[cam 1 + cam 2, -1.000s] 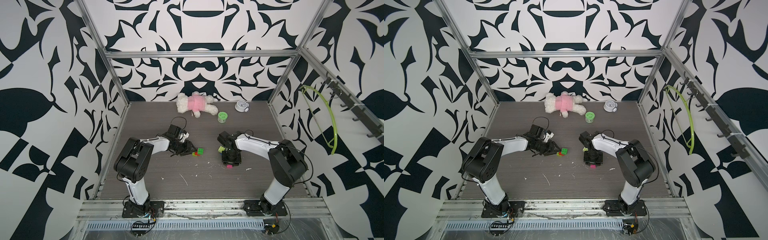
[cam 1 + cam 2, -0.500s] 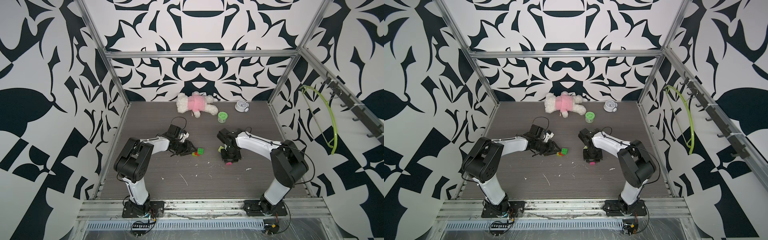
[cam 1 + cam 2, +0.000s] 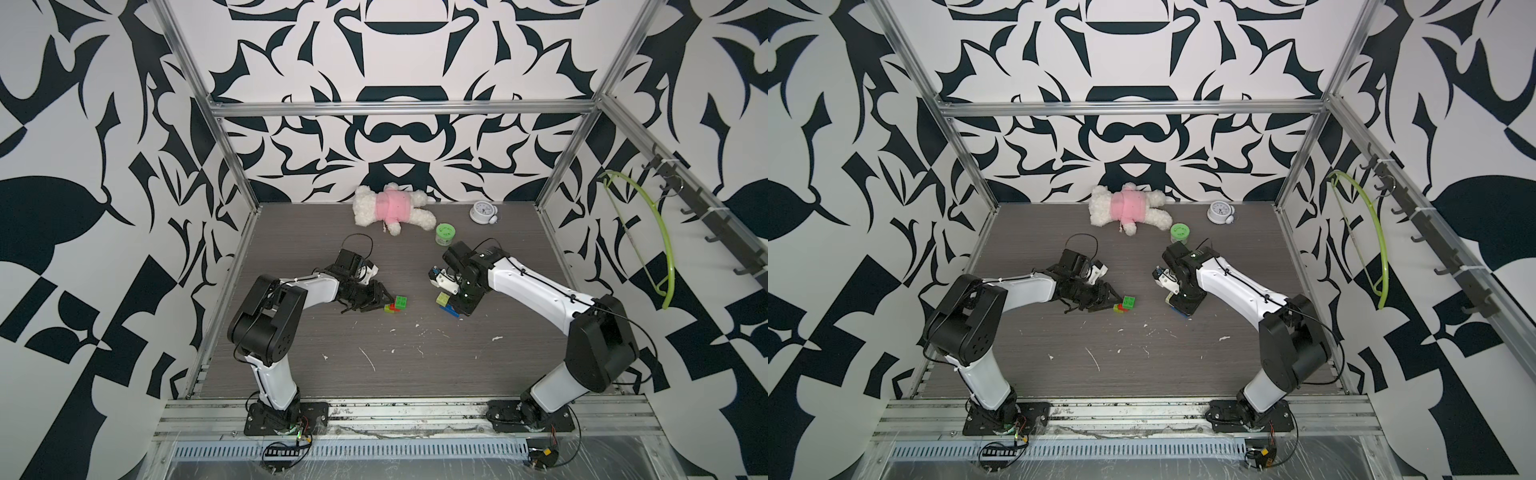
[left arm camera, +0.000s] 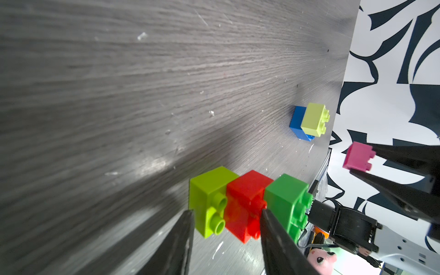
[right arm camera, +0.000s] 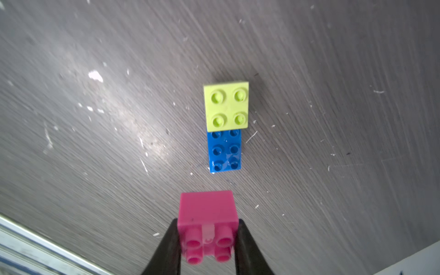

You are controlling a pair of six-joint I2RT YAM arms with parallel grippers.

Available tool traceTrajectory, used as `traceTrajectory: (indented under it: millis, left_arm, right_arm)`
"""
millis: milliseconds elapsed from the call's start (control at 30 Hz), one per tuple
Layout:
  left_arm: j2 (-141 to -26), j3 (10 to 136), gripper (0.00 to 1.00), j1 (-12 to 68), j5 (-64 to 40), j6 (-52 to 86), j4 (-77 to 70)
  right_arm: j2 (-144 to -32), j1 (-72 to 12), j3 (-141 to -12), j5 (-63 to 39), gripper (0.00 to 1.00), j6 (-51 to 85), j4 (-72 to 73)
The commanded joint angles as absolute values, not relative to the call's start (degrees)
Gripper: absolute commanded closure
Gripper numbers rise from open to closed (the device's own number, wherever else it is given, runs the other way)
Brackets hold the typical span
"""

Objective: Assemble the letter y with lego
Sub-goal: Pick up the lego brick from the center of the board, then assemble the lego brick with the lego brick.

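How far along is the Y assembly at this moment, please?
Done: a yellow-green, red and green row is joined, and a yellow-green brick sits on the blue brick. In hand: the right gripper holds the pink brick in its jaws, above the table; the left gripper is open by the row. Remaining: adding pink and joining both pieces into a Y.

Looks like a robotics lab cell: boxed in by patterned walls (image 3: 83,124) on aluminium framing (image 3: 399,109), left arm (image 3: 270,316) and right arm (image 3: 540,291) bolted at the bench's (image 3: 374,374) 6 o'clock edge.
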State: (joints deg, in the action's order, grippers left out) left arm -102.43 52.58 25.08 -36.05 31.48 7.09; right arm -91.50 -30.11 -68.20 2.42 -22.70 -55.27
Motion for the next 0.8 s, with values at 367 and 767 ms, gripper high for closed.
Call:
traceTrajectory:
  millis: [367, 767]
  left_arm:
    - [-102.8, 50.5, 0.51, 24.2, -31.5, 30.8, 11.1]
    - [-102.7, 50.4, 0.51, 23.9, -31.5, 30.8, 11.2]
  right_arm:
    - [-100.0, -27.7, -71.6, 1.1, 0.89, -31.0, -57.2]
    - [-103.7, -27.2, -73.9, 4.2, 0.9, -28.8, -58.2]
